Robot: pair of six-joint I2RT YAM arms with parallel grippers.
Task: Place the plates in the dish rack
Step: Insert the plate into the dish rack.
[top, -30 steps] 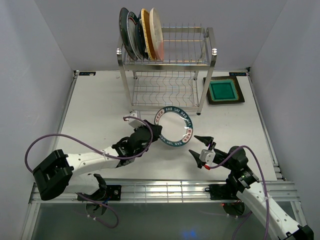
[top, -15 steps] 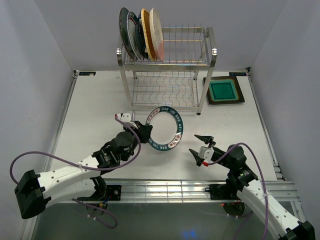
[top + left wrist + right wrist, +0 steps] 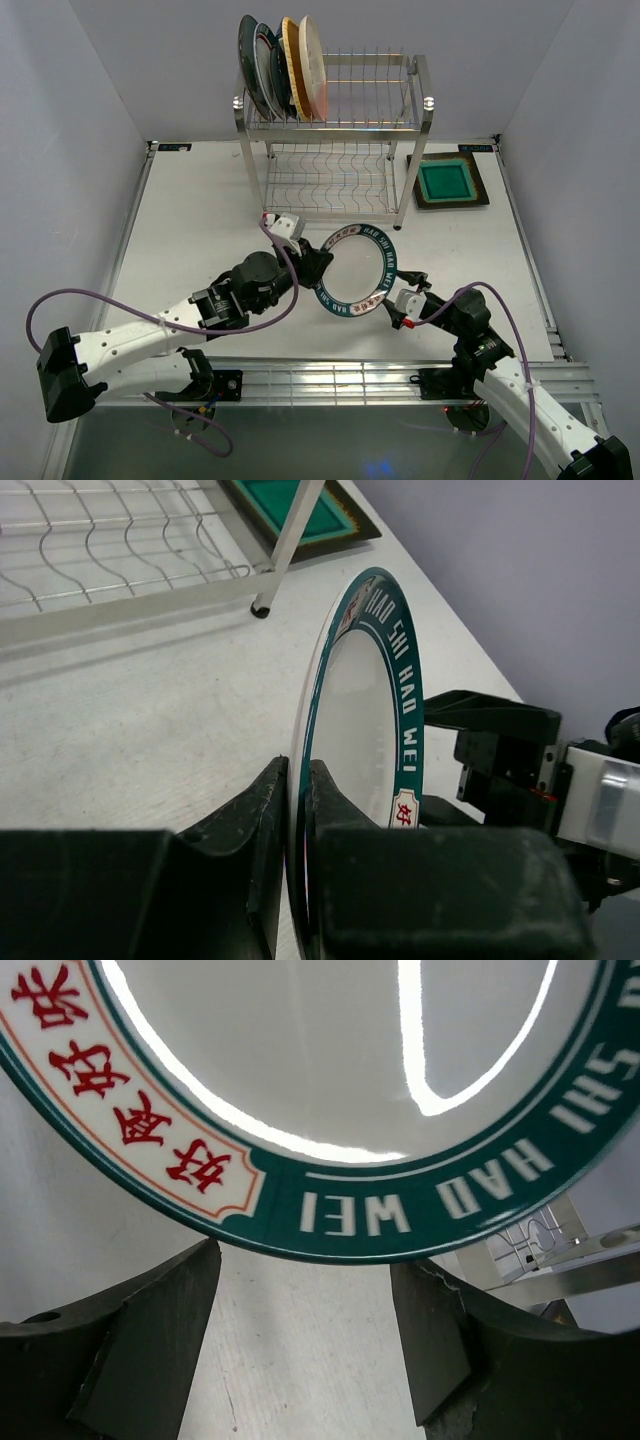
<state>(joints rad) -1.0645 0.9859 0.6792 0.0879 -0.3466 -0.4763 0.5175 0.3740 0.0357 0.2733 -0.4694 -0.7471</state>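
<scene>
My left gripper is shut on the left rim of a white plate with a teal lettered rim, holding it on edge above the table. The left wrist view shows the plate pinched between the gripper's fingers. My right gripper is open, with the plate's right rim just at its fingertips. The dish rack stands at the back with several plates upright in its top tier. A green square brown-rimmed plate lies flat to the right of the rack.
The rack's lower wire shelf and front right leg are close behind the held plate. Grey walls enclose the table on both sides. The metal rail runs along the near edge.
The left arm has swung the plate left and then right, bringing its rim up to the right gripper. The right gripper has shifted slightly toward the plate and stays open.
</scene>
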